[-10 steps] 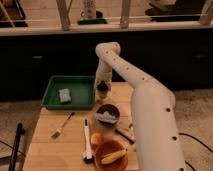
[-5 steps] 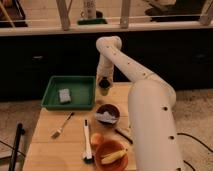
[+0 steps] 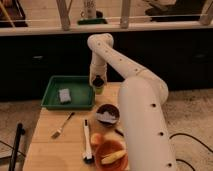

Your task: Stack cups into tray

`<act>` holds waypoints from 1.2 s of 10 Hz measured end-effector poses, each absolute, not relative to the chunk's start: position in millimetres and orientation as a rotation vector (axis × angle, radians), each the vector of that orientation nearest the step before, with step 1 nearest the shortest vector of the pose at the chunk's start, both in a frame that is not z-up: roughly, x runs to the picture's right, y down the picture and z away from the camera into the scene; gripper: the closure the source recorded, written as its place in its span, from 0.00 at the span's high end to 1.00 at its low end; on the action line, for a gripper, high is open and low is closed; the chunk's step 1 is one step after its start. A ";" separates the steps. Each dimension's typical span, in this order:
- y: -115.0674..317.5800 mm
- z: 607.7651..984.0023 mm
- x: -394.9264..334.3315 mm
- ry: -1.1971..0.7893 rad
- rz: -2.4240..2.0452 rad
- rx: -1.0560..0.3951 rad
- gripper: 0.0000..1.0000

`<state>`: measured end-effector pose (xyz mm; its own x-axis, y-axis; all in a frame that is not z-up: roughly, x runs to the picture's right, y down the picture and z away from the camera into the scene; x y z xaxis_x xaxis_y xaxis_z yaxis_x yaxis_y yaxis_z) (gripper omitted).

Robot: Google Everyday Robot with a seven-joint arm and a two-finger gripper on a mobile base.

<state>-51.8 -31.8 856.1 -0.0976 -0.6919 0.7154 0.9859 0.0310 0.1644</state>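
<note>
Pincer: our pincer hangs at the far end of the desk, pointing straight down, right next to the tray's right-hand rim. Its fingers are closed all the way.

Grip: looks to us like it's pinching the little olive-green cup from above, with the cup sitting right at its tip.

Cup: upright, dark inside facing up, just outside the tray's right rim and over the far edge of the wood. We honestly can't tell if its base is touching the desk or hanging a bit above it.

Tray: the green tray sits at the back left of the desk, and there's one greyish block lying flat in it, left of the middle.

Arm: the white arm comes in big from the lower right, climbs to an elbow, then drops down to the pincer.

Desk: light wooden desk, well apart from the dark cabinets behind.

Other stuff: a fork lies at an angle in front of the tray. A dark bowl with something whitish in it is near the middle. Closer to us there's an orange bowl with a yellow piece in it, and a white-handled brush lies just to its left.
</note>
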 end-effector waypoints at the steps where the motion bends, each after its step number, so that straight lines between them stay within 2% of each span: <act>1: -31.9 855.8 -60.9 -0.772 -1.523 -0.495 0.00; 12: -11.8 870.2 -119.1 -0.845 -1.494 -0.490 0.00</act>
<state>-119.1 -11.8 870.2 -0.1211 -0.6604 0.7411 0.9754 0.0595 0.2124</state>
